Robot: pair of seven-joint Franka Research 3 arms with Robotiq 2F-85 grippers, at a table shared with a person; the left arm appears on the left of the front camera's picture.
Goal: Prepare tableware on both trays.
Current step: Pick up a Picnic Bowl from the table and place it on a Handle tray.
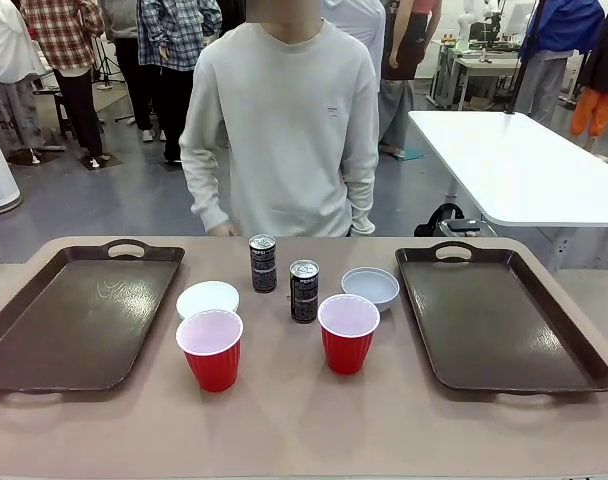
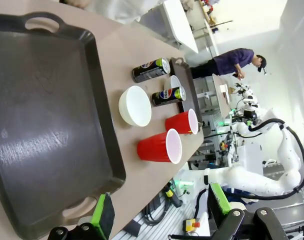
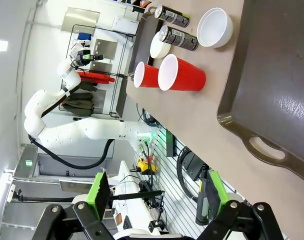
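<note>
Two dark brown trays lie bare, one at the table's left (image 1: 74,320) and one at its right (image 1: 494,320). Between them stand two red cups (image 1: 210,350) (image 1: 348,333), two black cans (image 1: 263,263) (image 1: 304,291) and two white bowls (image 1: 207,299) (image 1: 371,287). My left gripper (image 2: 160,210) hangs open off the near end of the left tray (image 2: 37,125), with nothing between its fingers. Off the near end of the right tray (image 3: 277,85), my right gripper (image 3: 157,192) is open and holds nothing too. Both stay apart from the cups (image 2: 159,146) (image 3: 182,75).
A person in a pale sweatshirt (image 1: 284,130) stands at the table's far edge, hands down behind it. A white table (image 1: 524,160) stands behind at the right. Bare tabletop runs along the near edge in front of the cups.
</note>
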